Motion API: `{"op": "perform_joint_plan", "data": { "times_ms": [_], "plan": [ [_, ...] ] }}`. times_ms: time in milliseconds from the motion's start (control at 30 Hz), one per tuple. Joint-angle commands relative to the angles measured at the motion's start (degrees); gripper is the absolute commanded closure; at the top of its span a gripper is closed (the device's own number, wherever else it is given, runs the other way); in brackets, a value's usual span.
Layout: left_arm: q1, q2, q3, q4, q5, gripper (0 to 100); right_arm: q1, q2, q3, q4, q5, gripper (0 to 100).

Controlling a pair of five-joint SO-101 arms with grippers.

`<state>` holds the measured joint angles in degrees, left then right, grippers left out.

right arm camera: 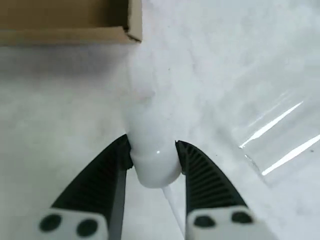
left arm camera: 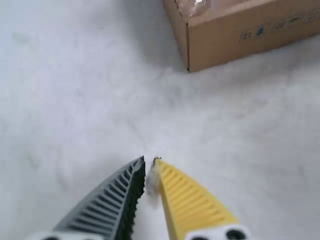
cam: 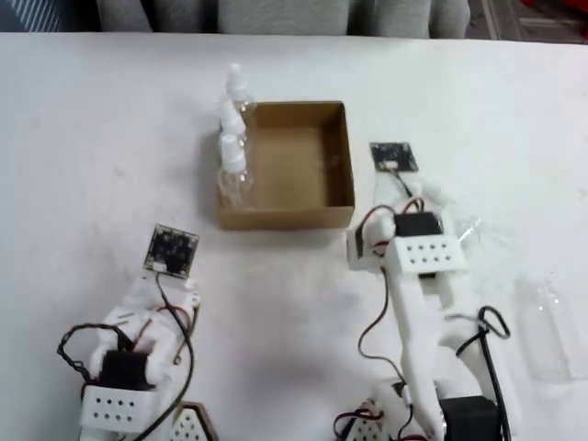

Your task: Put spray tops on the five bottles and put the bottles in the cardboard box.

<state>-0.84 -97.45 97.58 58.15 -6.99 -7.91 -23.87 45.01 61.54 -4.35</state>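
right claw (right arm camera: 152, 143): grasping a white spray top (right arm camera: 154, 162) between its black fingers, low over the worktop (right arm camera: 60, 100), just off the near-right corner of the cardboard box (right arm camera: 60, 36)
left claw (left arm camera: 149, 161): clenched, with the grey and yellow tips all but touching, near the box's near-left corner
cardboard box (cam: 285, 219): open-topped, mid-worktop, nearer the far edge than the near one
capped bottles (cam: 231, 124): three, standing in a row along the box's left wall
clear bottle (right arm camera: 272, 135): lying on the worktop beside the right claw
other clear bottle (cam: 551, 322): lying near the worktop's right edge, well apart from the box
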Motion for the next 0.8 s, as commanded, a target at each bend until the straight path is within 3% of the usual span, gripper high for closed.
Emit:
{"op": "perform_joint_plan", "data": {
  "times_ms": [0, 333, 467, 600, 733, 767],
  "plan": [
    [-0.3, -1.4, -0.3, 0.4, -0.6, 96, -2.1, -2.2, 1.7, -5.2, -4.2, 98.0],
    [-0.3, -1.4, -0.3, 0.4, -0.6, 96, -6.2, -2.2, 5.7, -9.5, -4.7, 74.2],
    [-0.3, -1.4, -0.3, 0.3, -0.6, 96, -5.8, -2.8, 3.0, -3.7, -0.8, 70.7],
    [-0.1, -1.4, -0.3, 0.3, -0.2, 96, -4.1, -2.8, -1.4, 4.3, 8.5, 76.5],
    [0.1, -1.4, -0.4, 0.3, 0.0, 96, 4.1, -2.8, -5.8, 9.5, 10.5, 97.7],
    [0.1, -1.4, -0.4, 0.4, 0.1, 96, 5.6, -2.8, -6.6, 10.9, 11.1, 99.1]
  ]
}}
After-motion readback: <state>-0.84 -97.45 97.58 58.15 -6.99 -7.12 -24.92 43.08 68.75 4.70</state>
